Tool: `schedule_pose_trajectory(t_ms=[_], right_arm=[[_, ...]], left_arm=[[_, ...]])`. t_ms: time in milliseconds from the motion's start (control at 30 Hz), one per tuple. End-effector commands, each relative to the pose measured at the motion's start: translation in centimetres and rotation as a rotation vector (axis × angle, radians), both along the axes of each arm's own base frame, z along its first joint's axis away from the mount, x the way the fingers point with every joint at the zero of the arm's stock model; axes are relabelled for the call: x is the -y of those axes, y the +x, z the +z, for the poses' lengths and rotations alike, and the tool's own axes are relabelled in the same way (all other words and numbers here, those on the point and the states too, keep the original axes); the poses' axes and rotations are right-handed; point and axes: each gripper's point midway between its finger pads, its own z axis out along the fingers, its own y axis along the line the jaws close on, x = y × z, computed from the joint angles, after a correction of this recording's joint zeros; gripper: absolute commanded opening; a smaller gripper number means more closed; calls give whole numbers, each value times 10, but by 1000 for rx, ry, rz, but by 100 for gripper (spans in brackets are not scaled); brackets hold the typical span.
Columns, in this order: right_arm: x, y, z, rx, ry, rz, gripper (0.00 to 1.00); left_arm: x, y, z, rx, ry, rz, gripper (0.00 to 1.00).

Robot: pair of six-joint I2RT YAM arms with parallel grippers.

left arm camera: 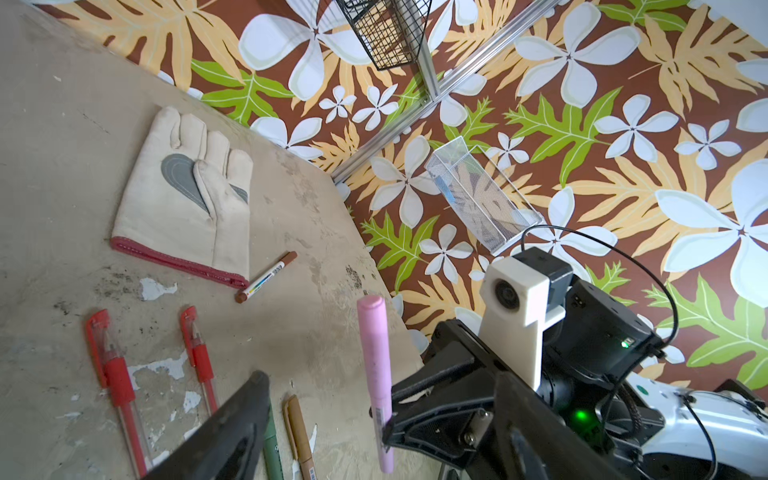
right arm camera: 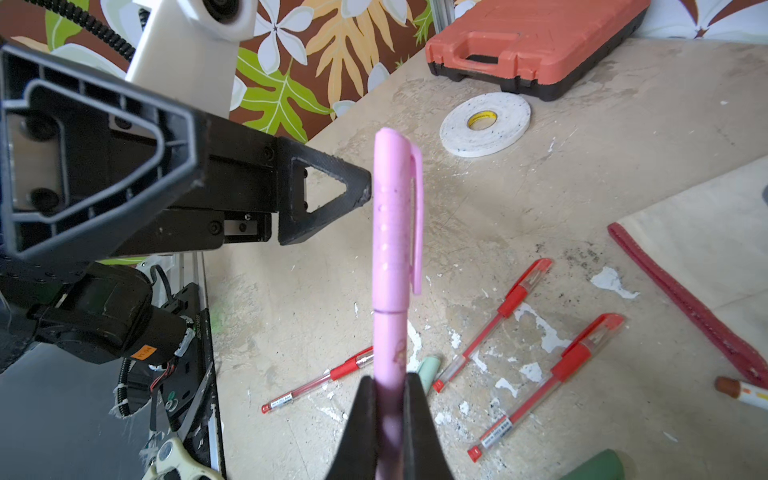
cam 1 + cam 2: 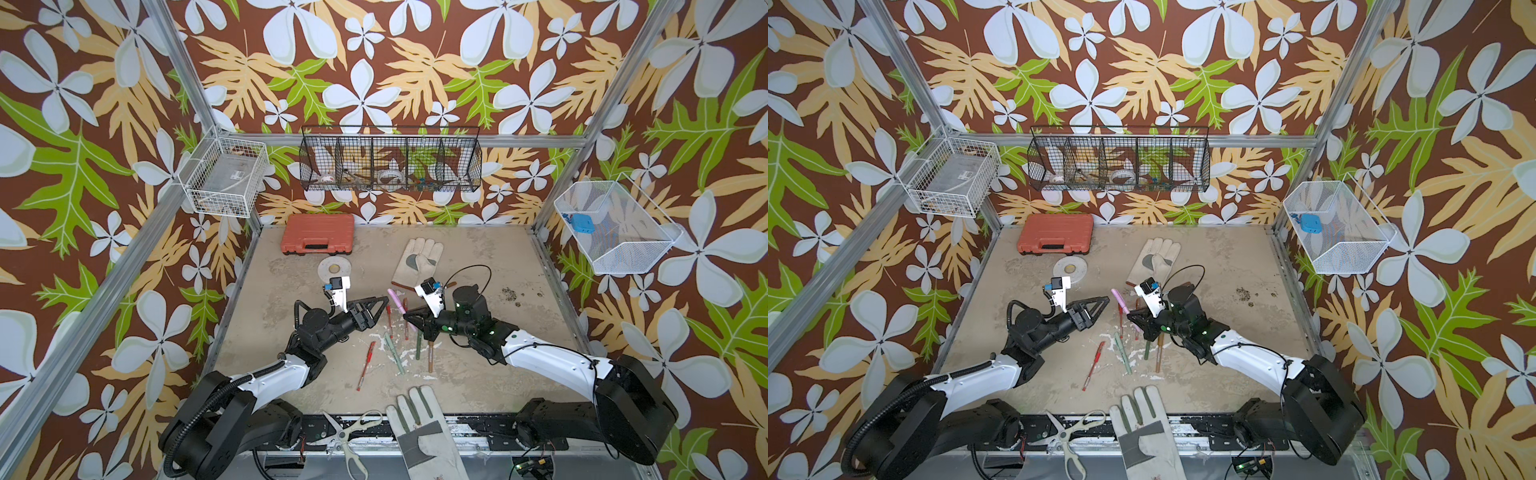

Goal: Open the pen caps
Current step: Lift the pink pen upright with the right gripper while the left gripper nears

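At centre, the right gripper [image 3: 411, 321] held the pink pen [image 3: 397, 301], free end angled toward the left gripper [image 3: 383, 302], which hovered just beside it (jaw gap unreadable from above). A red pen [image 3: 365, 365] and a mint pen [image 3: 394, 354] lay on the table [image 3: 498, 353].

A pink pen [image 2: 388, 257] with a matching cap [image 2: 392, 208] is seen in the black right pincer [image 2: 388, 390]. Beyond its tips, red pens [image 2: 513, 297] with clear barrels, an orange-red case [image 2: 536, 37] and a white, yellow-cored tape roll [image 2: 457, 135] are shown; walls [image 3: 374, 62] are patterned brown with white flowers.
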Motion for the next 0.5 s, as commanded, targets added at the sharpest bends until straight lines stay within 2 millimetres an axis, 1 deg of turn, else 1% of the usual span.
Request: schedule_pose_trajectory(t_ms=[0, 167, 300, 400, 467], right_arm=[[-6, -1, 12, 49, 45, 29, 8], [-11, -8, 14, 68, 69, 60, 8], [-18, -17, 14, 68, 86, 107, 8], [-21, -20, 14, 76, 88, 125, 8], [-21, -21, 12, 76, 79, 126, 8]], left_arm=[[2, -3, 15, 66, -11, -18, 81], [3, -1, 8, 46, 19, -15, 76], [6, -1, 8, 62, 41, -25, 67], [6, 2, 2, 43, 62, -11, 65], [8, 2, 2, 42, 57, -22, 59]])
